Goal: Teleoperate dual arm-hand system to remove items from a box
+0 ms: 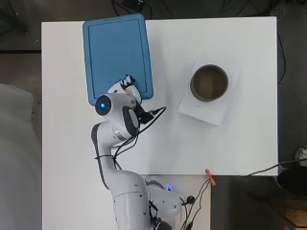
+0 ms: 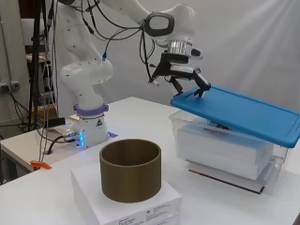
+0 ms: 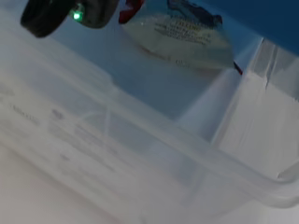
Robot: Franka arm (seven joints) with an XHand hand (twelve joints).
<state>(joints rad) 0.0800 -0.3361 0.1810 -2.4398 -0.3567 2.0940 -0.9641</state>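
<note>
Overhead view shows the white counter (image 1: 240, 143) filling most of the frame, with the white arm (image 1: 117, 143) reaching from the bottom edge toward the upper left. There sits the clear plastic box (image 2: 225, 154), capped by a blue lid (image 1: 117, 52); in the side view that lid is tilted, its left edge raised and its right end still resting on the box at the right of the frame. The hand (image 2: 180, 77) holds that raised edge, fingers (image 2: 202, 89) curled over the lid's rim in a pinch. I judge the lid light, stiff and fairly slick, so the lip at its edge looks the best place to hold it; gripped at one corner only, it may swing or slide. Inside the box, flat white packages (image 2: 220, 143) are stacked, and the wrist view shows a pale printed packet (image 3: 187, 37) under the lid, probably light and soft. Until the lid is off, it blocks every item. Well apart, right of centre in the overhead view, a brown open cylinder (image 1: 209, 82) stands on a white carton (image 1: 204, 112), clear of the lid's likely path.
</note>
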